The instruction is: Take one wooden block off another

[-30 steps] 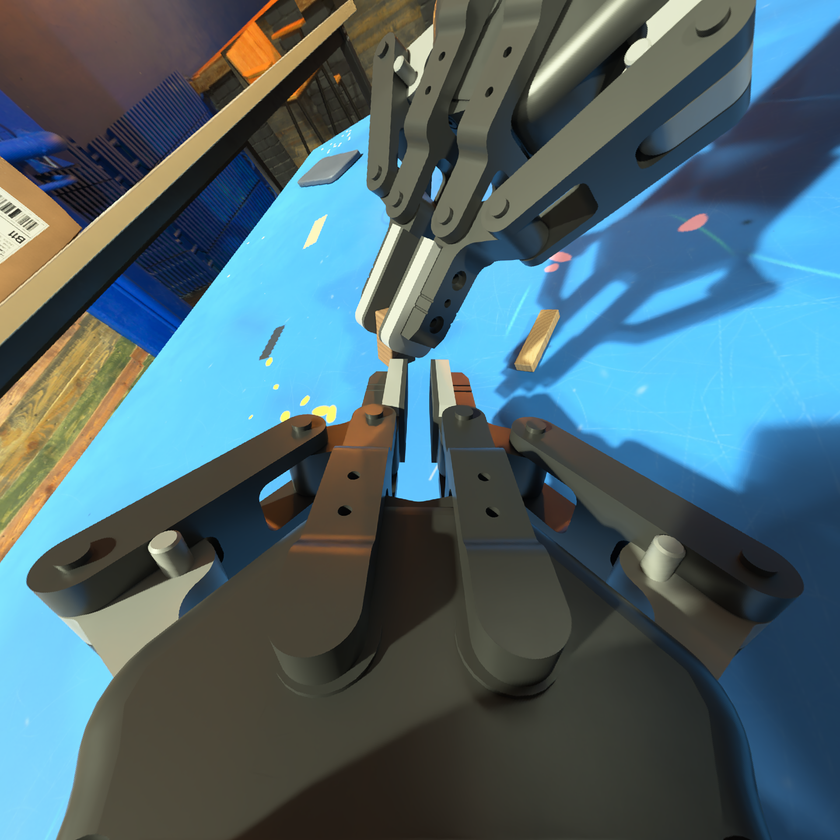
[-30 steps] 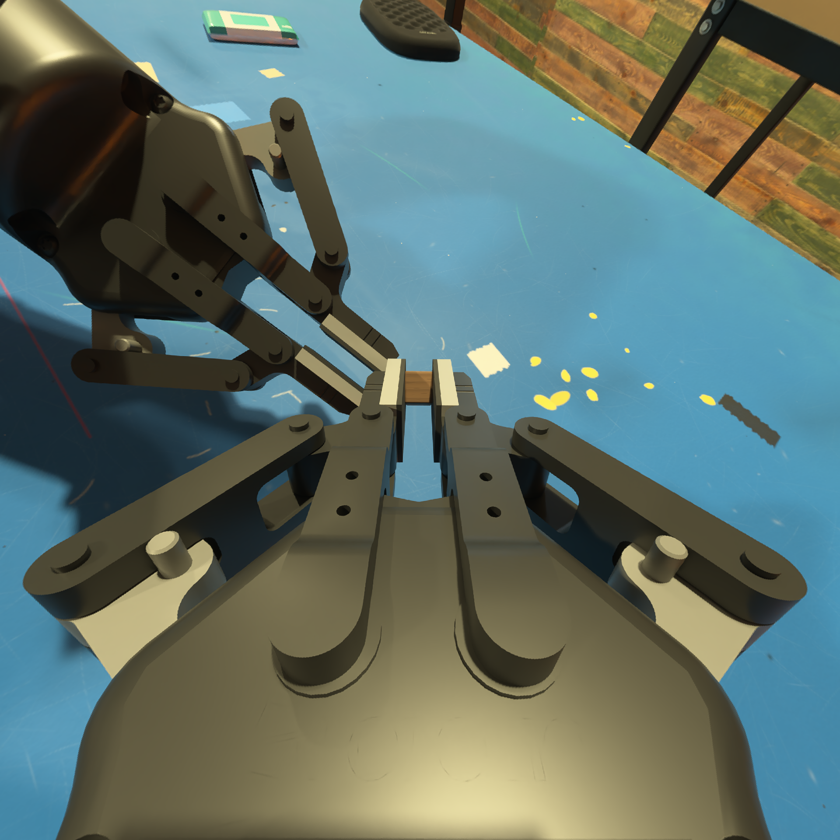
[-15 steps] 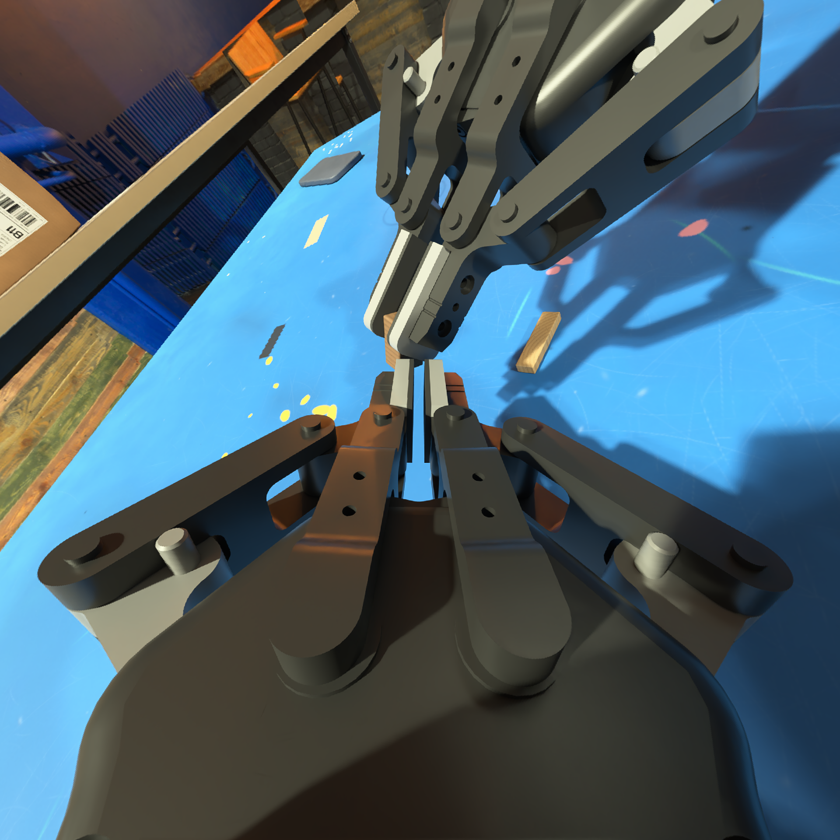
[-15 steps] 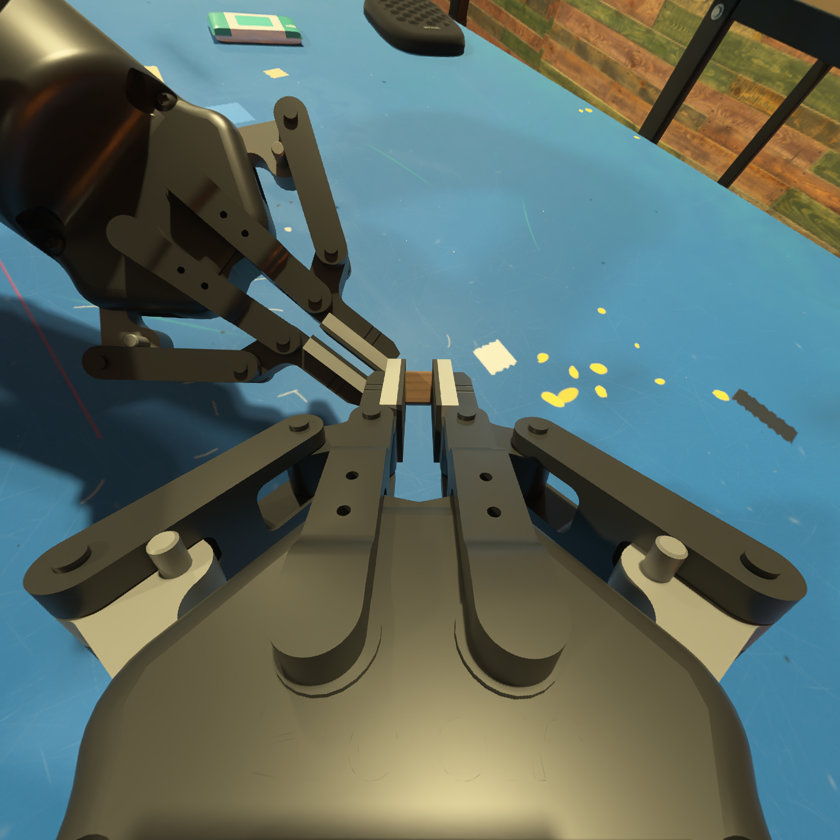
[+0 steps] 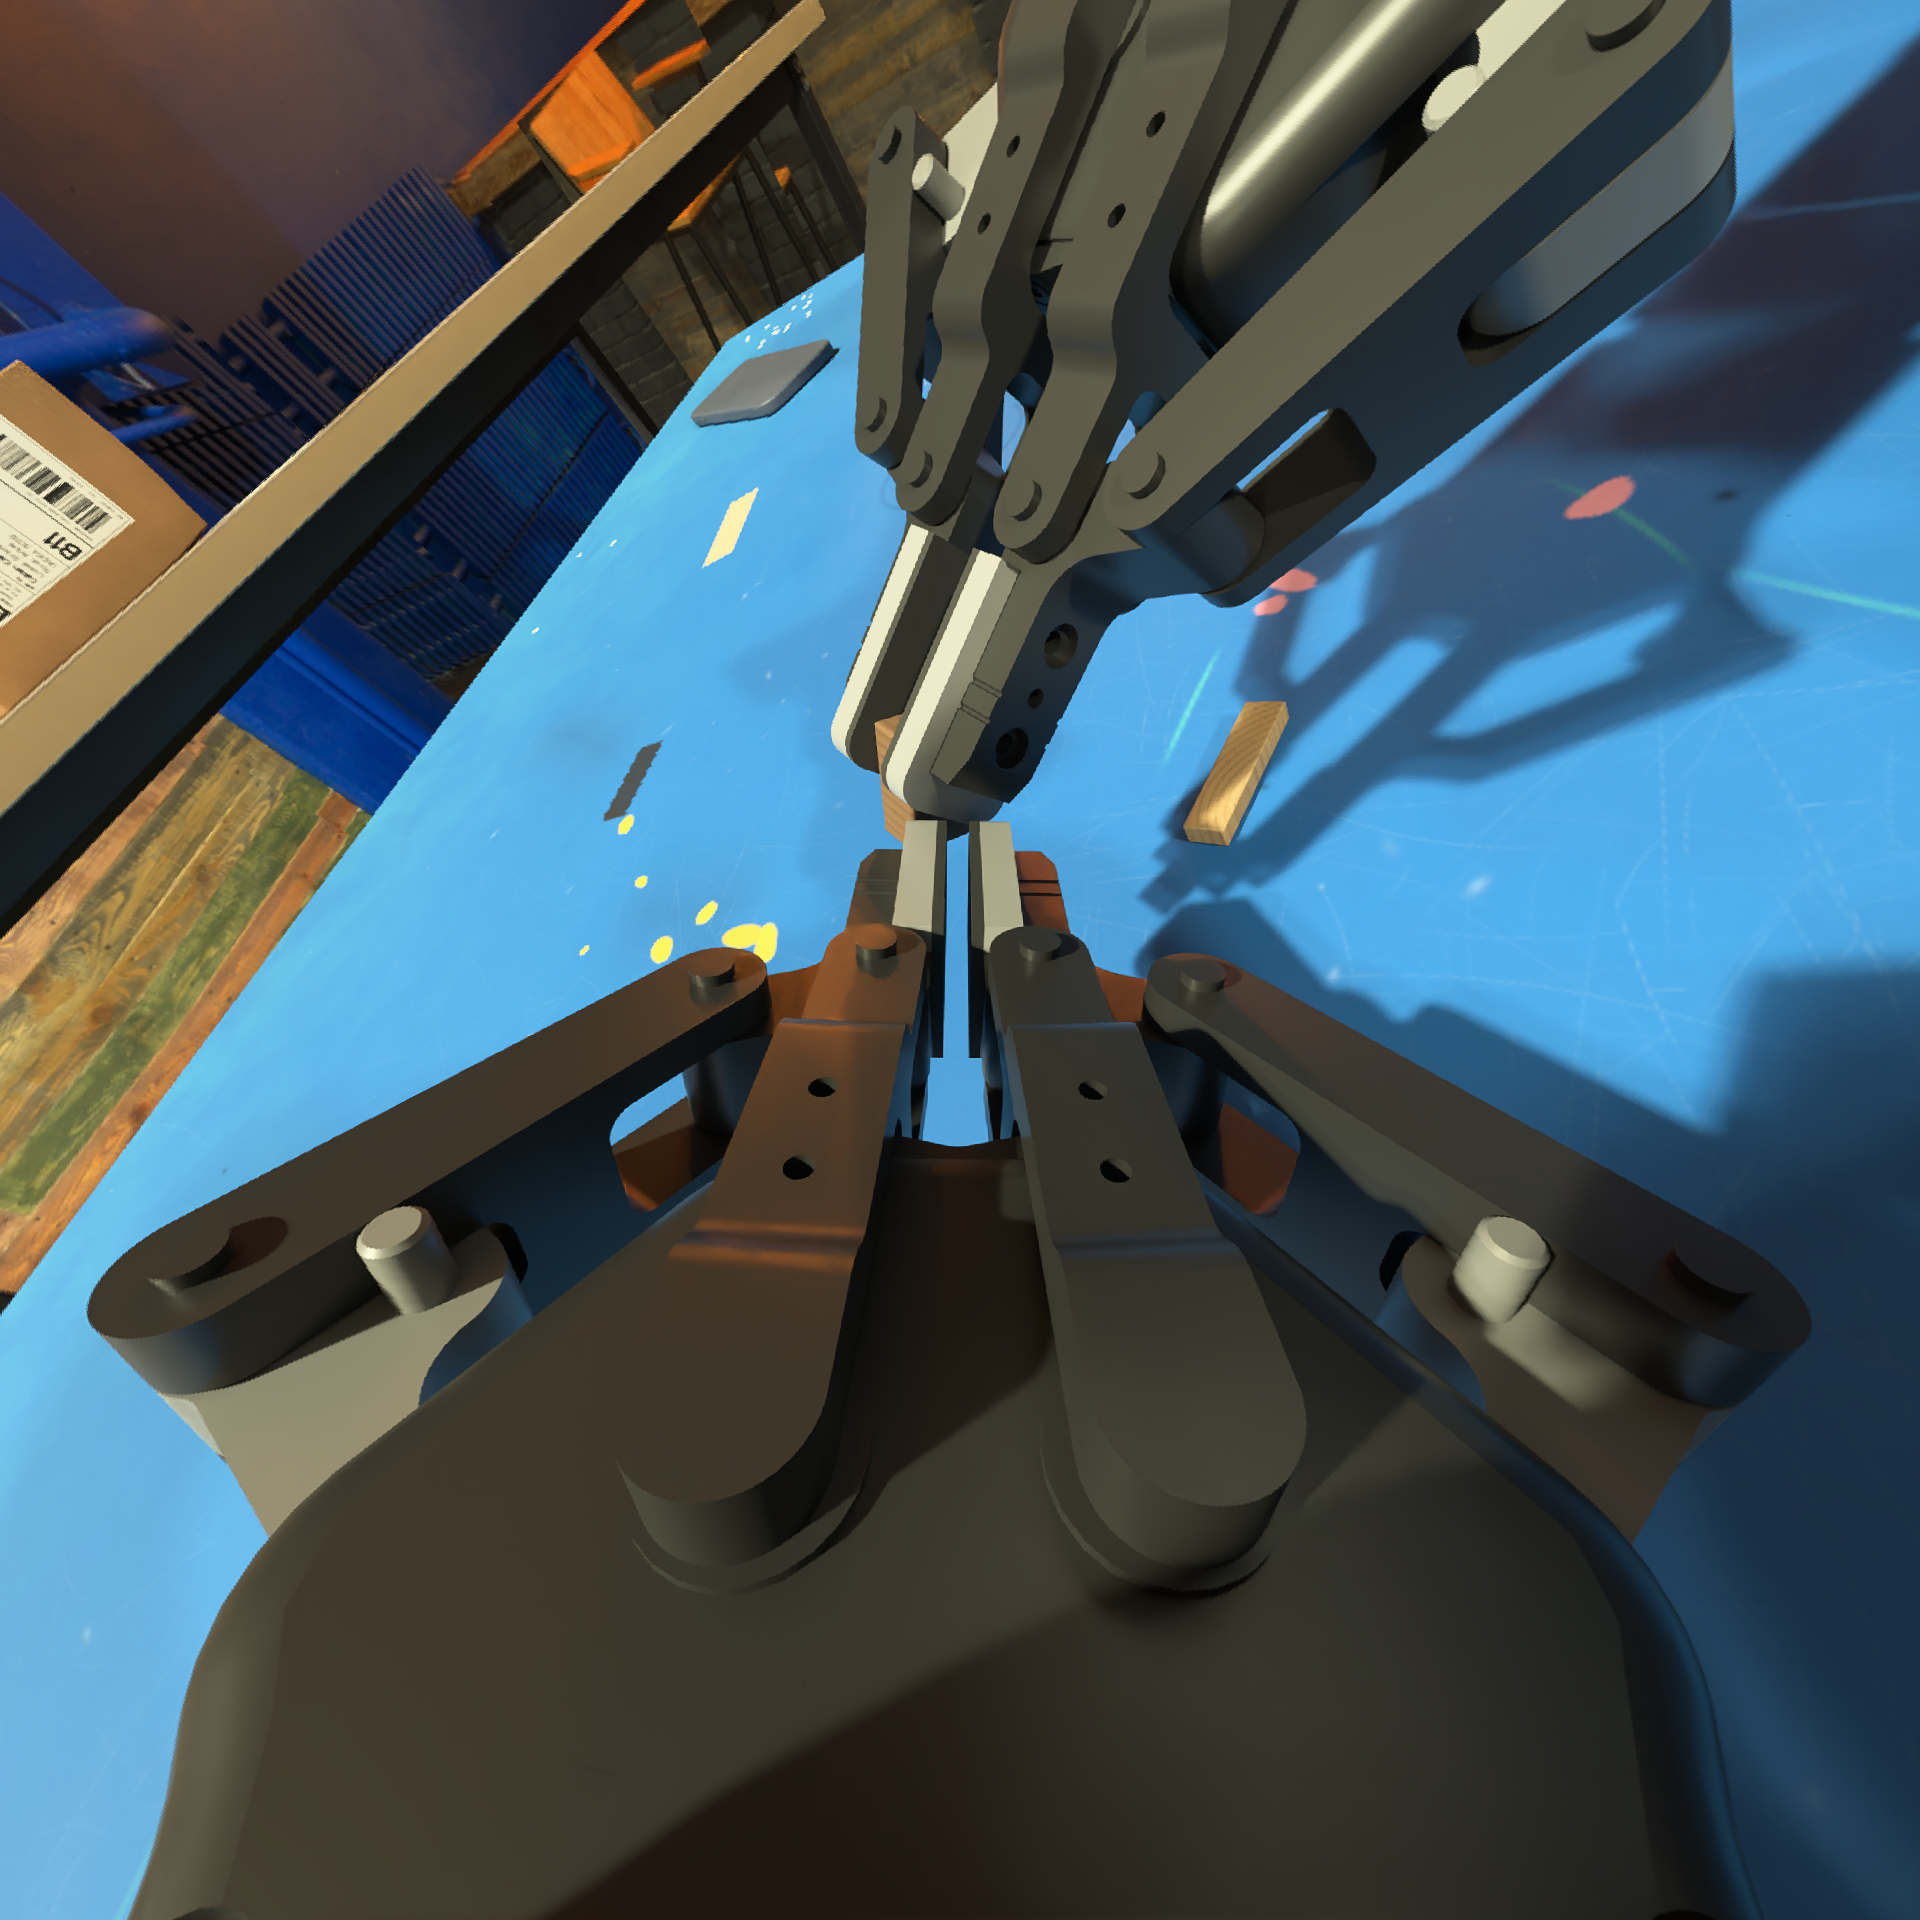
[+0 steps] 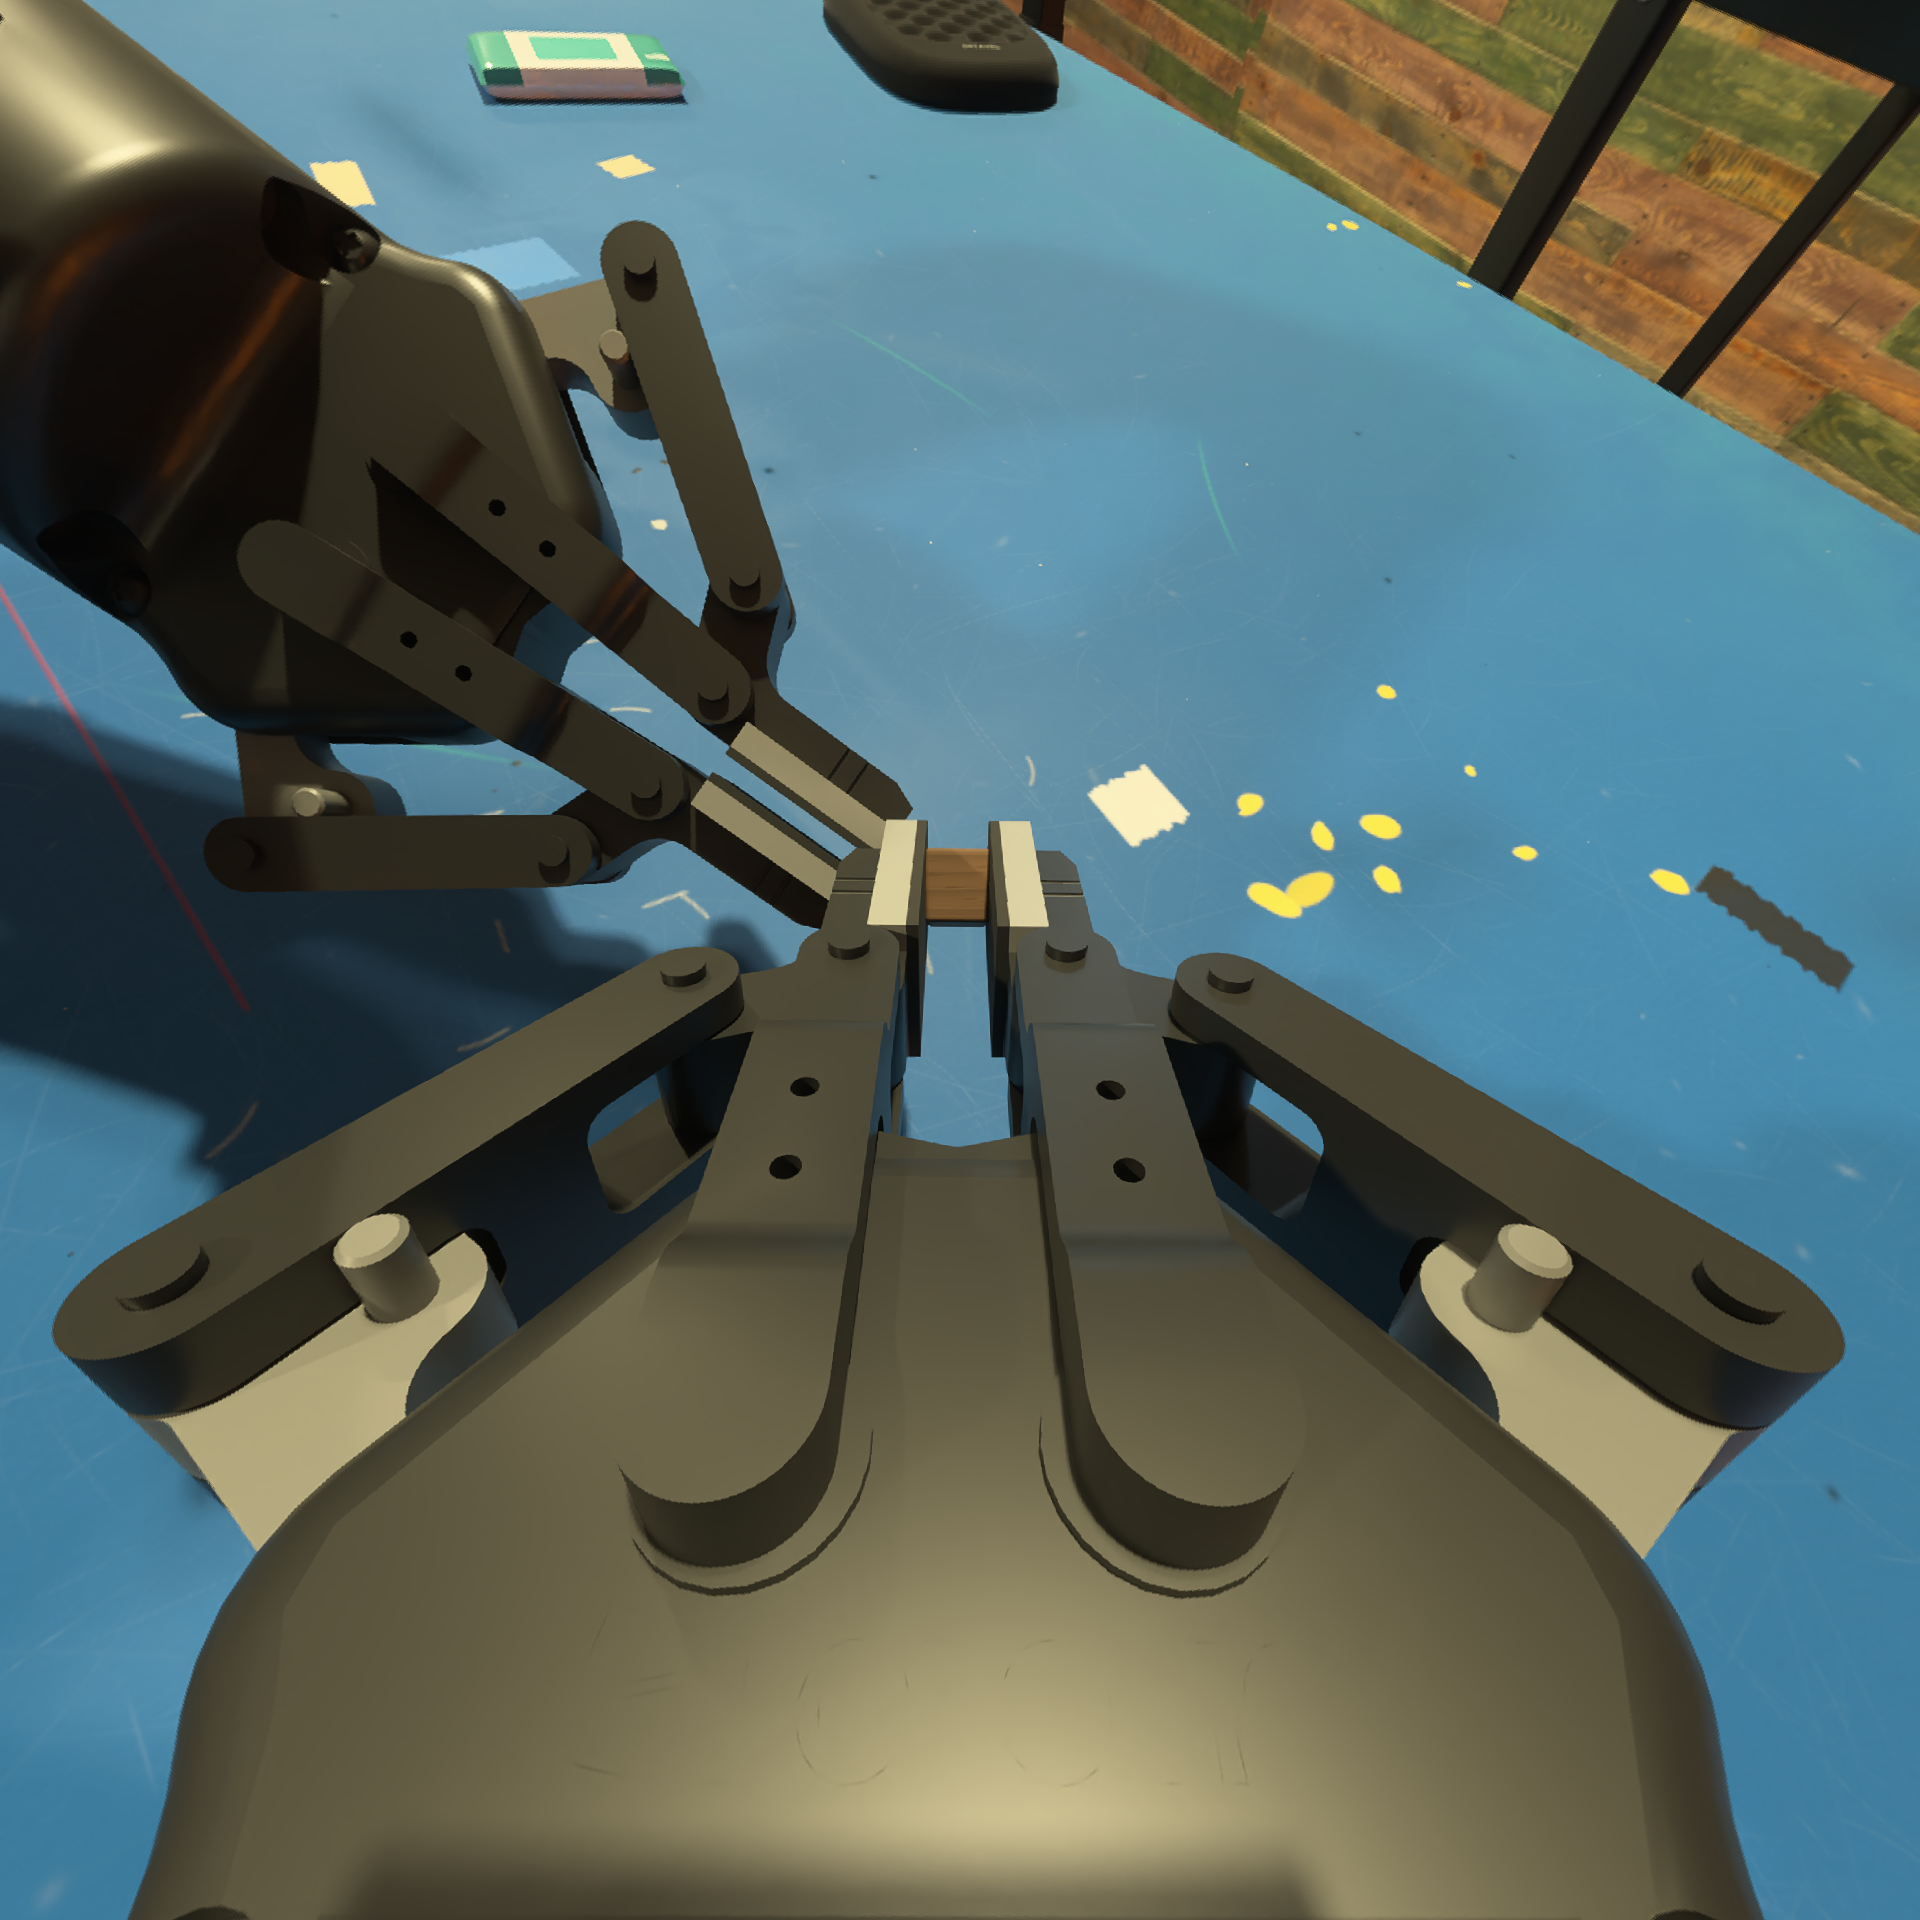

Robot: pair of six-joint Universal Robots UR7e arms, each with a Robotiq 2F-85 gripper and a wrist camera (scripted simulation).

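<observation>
My right gripper (image 6: 954,844) is shut on a small brown wooden block (image 6: 954,883), held just above the blue table (image 6: 1247,520). In the left wrist view the right gripper (image 5: 906,777) comes down from above, and the brown block (image 5: 889,743) shows at its tips. My left gripper (image 5: 957,844) has its fingers drawn in to a narrow slit, with nothing visible between the pads. Its tips sit right under the right gripper's tips. In the right wrist view the left gripper (image 6: 847,847) reaches in from the left, its tips hidden behind my finger. A light wooden block (image 5: 1236,774) lies flat, alone on the table.
A grey pad (image 5: 764,379) lies far along the table. A green and white box (image 6: 577,64) and a black keypad device (image 6: 940,47) lie at the far end. A shelf frame with a cardboard box (image 5: 62,520) stands beyond the table's edge.
The left gripper's fingers have closed from a wider gap to a narrow slit under the right gripper's tips. The right gripper still holds the brown block, nearly unmoved.
</observation>
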